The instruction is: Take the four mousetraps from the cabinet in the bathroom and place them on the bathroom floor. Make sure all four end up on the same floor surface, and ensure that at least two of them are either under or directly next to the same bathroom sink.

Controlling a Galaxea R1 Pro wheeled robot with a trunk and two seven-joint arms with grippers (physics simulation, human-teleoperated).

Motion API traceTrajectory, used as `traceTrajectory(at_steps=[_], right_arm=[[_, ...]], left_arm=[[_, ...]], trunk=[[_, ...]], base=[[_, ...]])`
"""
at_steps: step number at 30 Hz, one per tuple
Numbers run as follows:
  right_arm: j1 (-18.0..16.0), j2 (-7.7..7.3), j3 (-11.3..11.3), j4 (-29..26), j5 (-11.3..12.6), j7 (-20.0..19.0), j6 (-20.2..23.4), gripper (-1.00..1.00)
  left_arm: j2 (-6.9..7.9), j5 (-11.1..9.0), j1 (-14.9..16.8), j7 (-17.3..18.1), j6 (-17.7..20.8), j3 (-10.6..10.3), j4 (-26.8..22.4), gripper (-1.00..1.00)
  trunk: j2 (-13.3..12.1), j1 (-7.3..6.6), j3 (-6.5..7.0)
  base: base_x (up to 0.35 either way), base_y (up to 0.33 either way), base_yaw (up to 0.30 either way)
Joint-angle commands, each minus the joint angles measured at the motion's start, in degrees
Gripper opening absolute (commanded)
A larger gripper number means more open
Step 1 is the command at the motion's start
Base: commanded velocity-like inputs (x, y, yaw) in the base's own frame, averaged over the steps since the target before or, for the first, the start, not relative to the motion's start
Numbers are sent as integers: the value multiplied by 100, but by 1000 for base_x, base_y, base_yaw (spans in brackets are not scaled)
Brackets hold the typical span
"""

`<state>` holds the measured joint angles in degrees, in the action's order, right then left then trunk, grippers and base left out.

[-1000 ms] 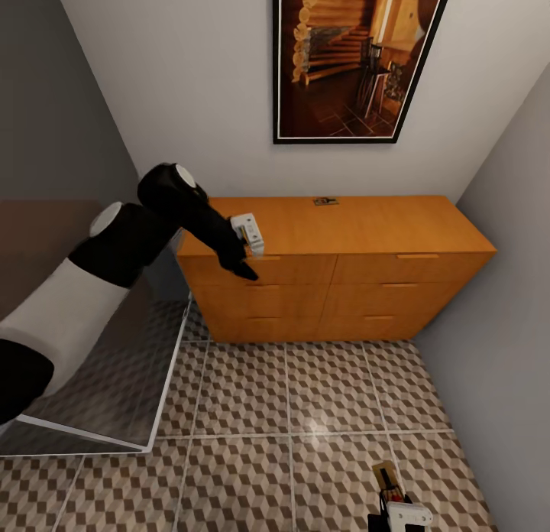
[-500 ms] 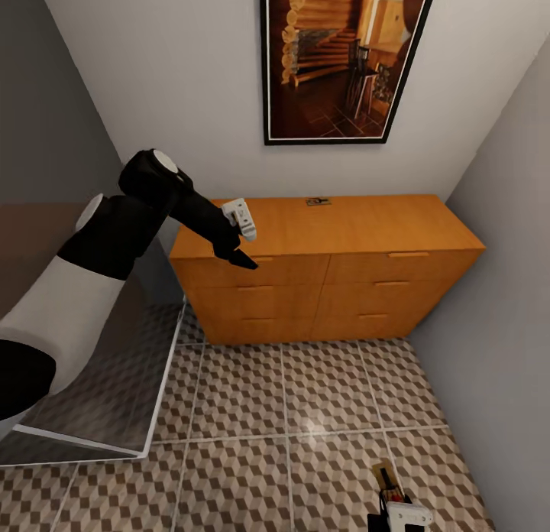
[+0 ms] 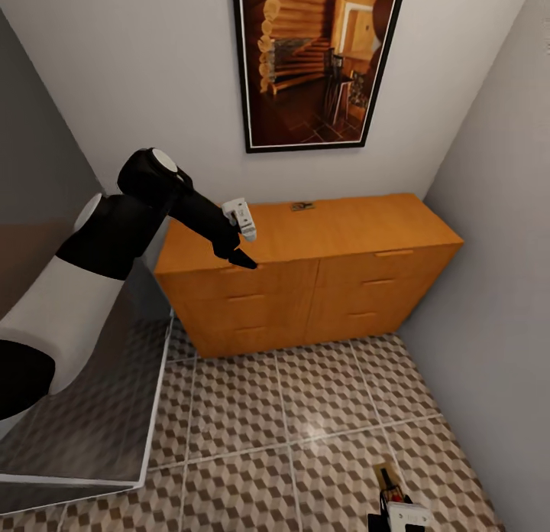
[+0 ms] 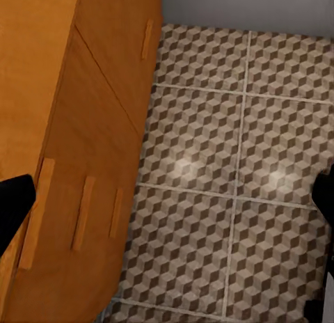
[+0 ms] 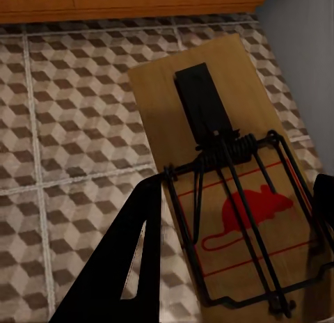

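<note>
**Robot facing the dresser, one mousetrap in its right fingers, another on the cabinet top**

Head view: An orange-brown wooden cabinet (image 3: pixel 305 283) stands against a white wall in a narrow corner, with drawer fronts and slim bar handles. On its flat top, near the back edge and close to the wall, lies a small mousetrap (image 3: pixel 302 206), too small here to make out in detail. A framed picture (image 3: pixel 317 62) of a log-cabin interior hangs on the wall above. The left arm reaches out from the left side, and the left gripper (image 3: pixel 243 261) hangs in front of the cabinet's upper left drawer edge; whether its fingers are apart cannot be told from this angle. The bathroom floor (image 3: pixel 305 410), tiled in a brown, beige and white cube pattern, spreads out below. At the bottom edge, the right gripper (image 3: pixel 393 505) shows with a second mousetrap (image 3: pixel 386 478) sticking out of it, above the floor.

Left wrist view: The camera looks down past the cabinet (image 4: pixel 83 149) front to the bathroom floor (image 4: pixel 223 177). Dark fingers (image 4: pixel 14 205) show at opposite edges of the picture, set wide apart with nothing between them.

Right wrist view: The held mousetrap (image 5: pixel 229 177) is seen close up, a tan wooden board with black wire parts and a red mouse shape printed on it. Black fingers (image 5: pixel 132 260) sit at either side of the board, closed on it. The bathroom floor (image 5: pixel 69 114) lies underneath, and the cabinet's (image 5: pixel 125 3) lower edge runs along the far side.
</note>
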<state>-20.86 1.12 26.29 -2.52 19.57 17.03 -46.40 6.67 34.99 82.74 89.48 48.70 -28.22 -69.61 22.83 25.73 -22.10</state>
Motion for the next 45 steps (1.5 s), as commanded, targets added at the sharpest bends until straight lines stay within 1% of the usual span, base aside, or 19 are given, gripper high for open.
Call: traceTrajectory(at_steps=[1, 5, 12, 18, 20, 22, 23, 24, 26, 29, 33, 45], right_arm=[[-6, 2, 50, 6, 29, 37, -13, -100], [-5, 3, 51, 6, 29, 37, -17, -100], [-6, 11, 51, 6, 29, 37, -18, -100], [-6, 17, 51, 11, 15, 37, -52, -100], [-6, 19, 56, 65, 2, 32, -333, -100], [15, 11, 56, 113, 2, 39, -787, -100], [61, 0, 55, 131, 3, 45, -1021, -100], [104, -7, 54, 138, 3, 47, -1112, -100], [347, -22, 52, 154, 0, 47, -1360, -100], [582, -25, 52, 161, 1, 47, -1360, -100], [700, -18, 56, 154, -3, 40, -1360, -100], [723, 17, 54, 132, 10, 52, -1360, -100]], left_arm=[[7, 50, 5, 52, 61, -7, -8, 100], [3, 51, 5, 52, 60, -11, -3, 100], [-1, 51, 5, 52, 60, -17, -3, 100], [0, 51, 5, 52, 60, -19, -8, 100], [0, 51, 5, 52, 60, -33, -8, 100], [4, 55, 5, 52, 60, -39, -8, 100], [6, 57, 5, 52, 60, -40, -8, 100], [6, 57, 5, 52, 60, -41, -8, 100], [8, 59, 5, 52, 59, -42, -9, 100], [14, 57, 5, 52, 56, -43, -9, 100], [17, 59, 5, 52, 52, -46, -9, 100], [35, 52, 5, 52, 53, -52, -7, 100]], trunk=[[9, 5, -2], [9, 5, 23], [9, 5, 66], [9, 5, 98], [9, 5, 100], [9, 5, 101], [9, 5, 102], [9, 5, 102], [9, 5, 102], [9, 5, 102], [9, 5, 102], [9, 5, 102]], base=[[204, 239, -206], [252, 178, -205], [297, 30, -204], [95, 2, -171], [14, 0, -43], [6, 0, -18], [3, 0, -9], [2, 0, -7], [1, 0, -4], [0, 0, -1], [0, 0, 0], [0, 31, 0]])
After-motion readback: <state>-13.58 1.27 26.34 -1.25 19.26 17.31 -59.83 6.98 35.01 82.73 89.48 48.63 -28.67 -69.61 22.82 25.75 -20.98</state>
